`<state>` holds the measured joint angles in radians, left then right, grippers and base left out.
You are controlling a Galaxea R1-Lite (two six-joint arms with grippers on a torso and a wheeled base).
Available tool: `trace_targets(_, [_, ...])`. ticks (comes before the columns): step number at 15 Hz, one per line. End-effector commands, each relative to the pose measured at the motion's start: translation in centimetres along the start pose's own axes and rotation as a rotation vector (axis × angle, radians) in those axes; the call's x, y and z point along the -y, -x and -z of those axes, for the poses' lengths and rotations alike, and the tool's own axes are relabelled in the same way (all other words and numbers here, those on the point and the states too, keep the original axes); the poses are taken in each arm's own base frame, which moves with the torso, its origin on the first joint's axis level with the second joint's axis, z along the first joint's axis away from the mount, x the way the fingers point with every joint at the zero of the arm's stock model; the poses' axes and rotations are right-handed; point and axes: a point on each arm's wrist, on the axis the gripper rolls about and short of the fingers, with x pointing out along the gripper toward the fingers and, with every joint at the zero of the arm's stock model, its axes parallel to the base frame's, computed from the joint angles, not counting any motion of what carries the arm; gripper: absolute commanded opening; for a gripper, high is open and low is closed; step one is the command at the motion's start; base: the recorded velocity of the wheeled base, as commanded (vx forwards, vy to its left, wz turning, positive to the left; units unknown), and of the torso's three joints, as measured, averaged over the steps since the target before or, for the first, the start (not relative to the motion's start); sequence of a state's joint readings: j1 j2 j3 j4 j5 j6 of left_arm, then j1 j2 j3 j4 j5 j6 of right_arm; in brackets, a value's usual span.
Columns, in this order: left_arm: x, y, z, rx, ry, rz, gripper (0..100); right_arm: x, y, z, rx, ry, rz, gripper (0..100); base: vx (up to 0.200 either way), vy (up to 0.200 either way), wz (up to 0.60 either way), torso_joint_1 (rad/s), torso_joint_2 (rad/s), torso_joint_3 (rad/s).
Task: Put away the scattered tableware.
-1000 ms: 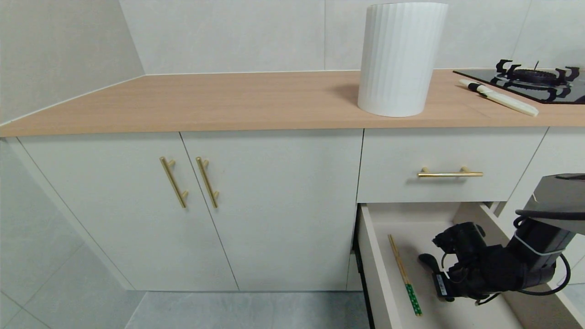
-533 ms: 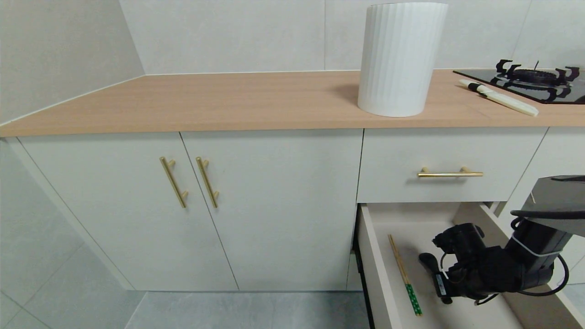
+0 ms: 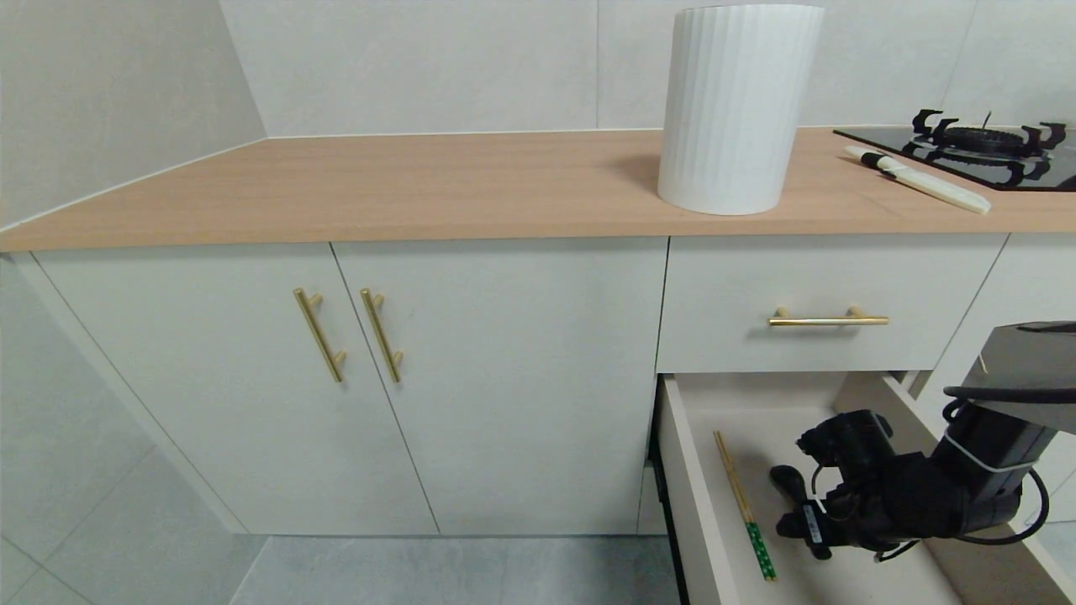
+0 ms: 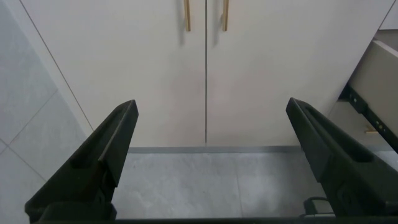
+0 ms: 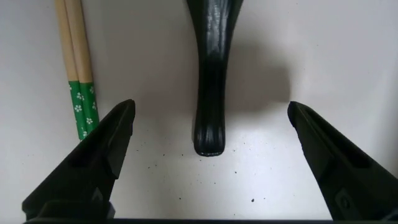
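Note:
The lower drawer [image 3: 685, 470] stands pulled out at the right. On its floor lie a pair of wooden chopsticks [image 3: 744, 504] with green flowered ends and a black spoon [image 3: 786, 481]. My right gripper [image 3: 803, 538] hangs open inside the drawer, just over the spoon's handle. In the right wrist view the spoon handle [image 5: 209, 74] lies flat between the spread fingers of the right gripper [image 5: 211, 118], untouched, and the chopsticks [image 5: 74, 68] lie beside it. A white knife [image 3: 916, 178] lies on the wooden counter [image 3: 420, 185]. My left gripper [image 4: 211, 118] is open and holds nothing, facing the cabinet doors.
A tall white ribbed cylinder [image 3: 735, 109] stands on the counter, with a black gas hob [image 3: 983, 147] at the far right. The upper drawer [image 3: 828, 302] is closed. Double cabinet doors with gold handles [image 3: 349, 334] fill the left. The left wrist view shows the grey floor [image 4: 205, 186].
The right gripper has opened wider inside the drawer. Spoon and chopsticks lie where they were.

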<state>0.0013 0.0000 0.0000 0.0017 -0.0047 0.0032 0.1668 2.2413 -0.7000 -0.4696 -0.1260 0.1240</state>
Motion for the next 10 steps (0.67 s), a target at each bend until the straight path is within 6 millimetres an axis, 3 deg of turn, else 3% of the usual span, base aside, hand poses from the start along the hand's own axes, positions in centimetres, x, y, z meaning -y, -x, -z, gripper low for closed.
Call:
trace_targets(1, [0.0, 0.0, 0.0, -0.001, 0.000, 0.000, 100, 0.3, 2.5, -0.8, 0.066, -0.011, -0.008, 100, 0.000, 0.000, 0.00, 0.000, 0.00, 0.000])
trace_targets(3, [0.0, 0.0, 0.0, 0.000, 0.000, 0.000, 100, 0.5, 5.4, -1.2, 0.137, -0.017, -0.021, 100, 0.000, 0.000, 0.00, 0.000, 0.00, 0.000])
trace_targets(5, [0.0, 0.0, 0.0, 0.000, 0.000, 0.000, 100, 0.8, 10.4, -1.8, 0.266, -0.021, -0.049, 100, 0.000, 0.000, 0.00, 0.000, 0.00, 0.000])
trace_targets(6, [0.0, 0.0, 0.0, 0.000, 0.000, 0.000, 100, 0.7, 11.4, -1.7, 0.280, -0.015, -0.057, 100, 0.000, 0.000, 0.00, 0.000, 0.00, 0.000])
trace_targets(7, [0.0, 0.0, 0.0, 0.000, 0.000, 0.000, 100, 0.5, 14.1, -1.2, 0.301, 0.001, -0.075, 100, 0.000, 0.000, 0.00, 0.000, 0.00, 0.000])
trace_targets(10, [0.0, 0.0, 0.0, 0.000, 0.002, 0.000, 100, 0.0, 18.4, 0.9, 0.309, 0.051, -0.122, 100, 0.000, 0.000, 0.00, 0.000, 0.00, 0.000])
